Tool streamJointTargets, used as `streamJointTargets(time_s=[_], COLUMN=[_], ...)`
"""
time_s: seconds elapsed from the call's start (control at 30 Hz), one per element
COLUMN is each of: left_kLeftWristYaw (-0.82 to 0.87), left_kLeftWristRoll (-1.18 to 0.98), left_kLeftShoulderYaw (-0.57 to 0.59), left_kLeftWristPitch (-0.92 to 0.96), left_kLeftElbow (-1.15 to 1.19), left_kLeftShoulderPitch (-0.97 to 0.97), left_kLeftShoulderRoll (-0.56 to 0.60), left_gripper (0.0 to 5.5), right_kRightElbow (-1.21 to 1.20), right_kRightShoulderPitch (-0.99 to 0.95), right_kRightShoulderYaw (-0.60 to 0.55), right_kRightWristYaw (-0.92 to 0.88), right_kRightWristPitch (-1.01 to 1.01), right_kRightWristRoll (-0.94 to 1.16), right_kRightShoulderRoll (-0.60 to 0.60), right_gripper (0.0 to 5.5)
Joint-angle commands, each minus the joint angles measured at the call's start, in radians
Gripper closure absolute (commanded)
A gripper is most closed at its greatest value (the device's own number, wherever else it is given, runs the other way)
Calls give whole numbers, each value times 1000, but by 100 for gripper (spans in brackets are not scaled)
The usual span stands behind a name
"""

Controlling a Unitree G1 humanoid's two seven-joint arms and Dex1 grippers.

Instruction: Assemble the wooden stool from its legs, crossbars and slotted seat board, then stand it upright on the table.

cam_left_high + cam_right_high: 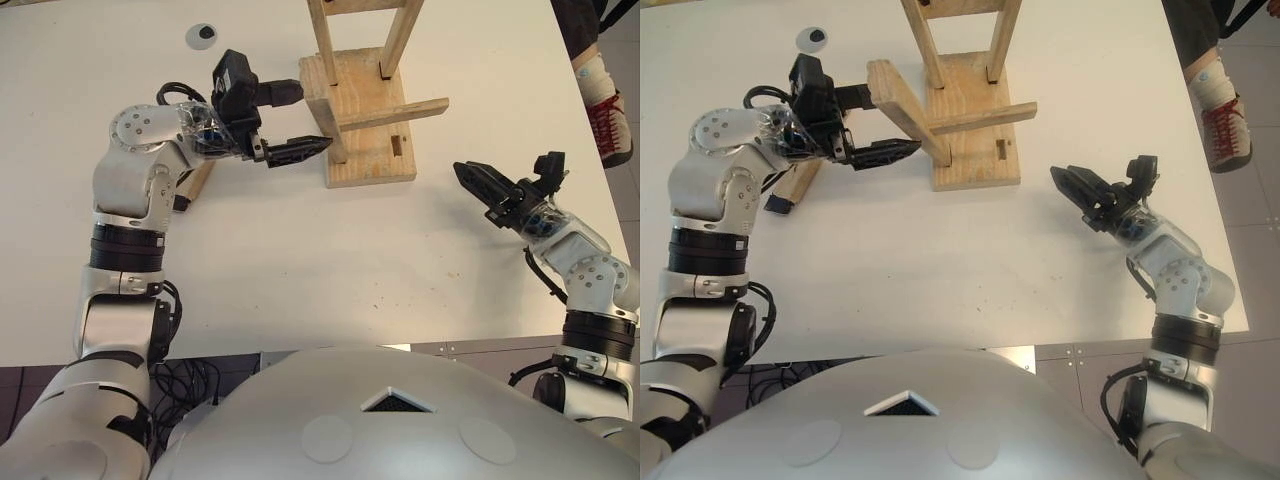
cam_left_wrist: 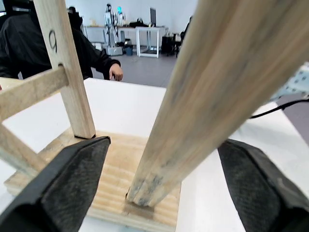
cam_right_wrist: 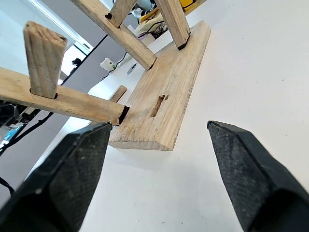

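The step in hand looks to be seating the third leg. The pale rectangular wooden seat board point(image 1: 368, 165) lies flat on the white table point(image 1: 300, 260). A square-section pale wooden leg point(image 2: 193, 96) stands in the board's near-left corner, carrying a thin wooden crossbar point(image 1: 400, 110) whose free end hangs unsupported over the board's right edge. To do this well, I judge the black two-fingered left gripper point(image 1: 312, 117) should take the leg low, close to the board, and press straight down, because any sideways push would let the crossbar lever it out. That arm comes in from the board's left, elbow bent outward, its black pads point(image 2: 72, 188) spread wide on either side of the leg and not closed on it. The black right gripper point(image 1: 474, 176), fingers likewise apart and empty, hovers off the board's right side, pointing at it. A narrow empty slot point(image 1: 398, 143) at the board's near-right awaits a leg, and a loose wooden stick point(image 1: 800, 182) lies left of the board. A far pair of legs point(image 1: 324, 35) stands at the board's back edge.
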Motion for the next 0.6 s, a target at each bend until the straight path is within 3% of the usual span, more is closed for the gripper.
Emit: streamJointTargets(time_s=[0.03,0.33,0.43,0.6], left_kLeftWristYaw=[-8,12,25,27], left_kLeftWristRoll=[-59,-77,-15,144], left_kLeftShoulderYaw=[33,38,-4,-132], left_kLeftWristPitch=[54,70,45,3], left_kLeftElbow=[-42,-50,-17,71], left_kLeftShoulderPitch=[-5,-18,-27,-70], left_kLeftShoulderRoll=[-2,-22,-24,0], left_gripper=[151,265,314,341], right_kRightElbow=[11,27,37,48], right_kRightShoulderPitch=[-14,-29,-35,-43], right_kRightShoulderYaw=[1,0,-1,0], right_kRightWristYaw=[6,10,6,12], right_kRightWristPitch=[-12,-14,-20,-27], right_kRightWristRoll=[-17,-31,-37,-53], right_kRightShoulderRoll=[-5,-6,-5,-6], right_gripper=[187,187,187,187])
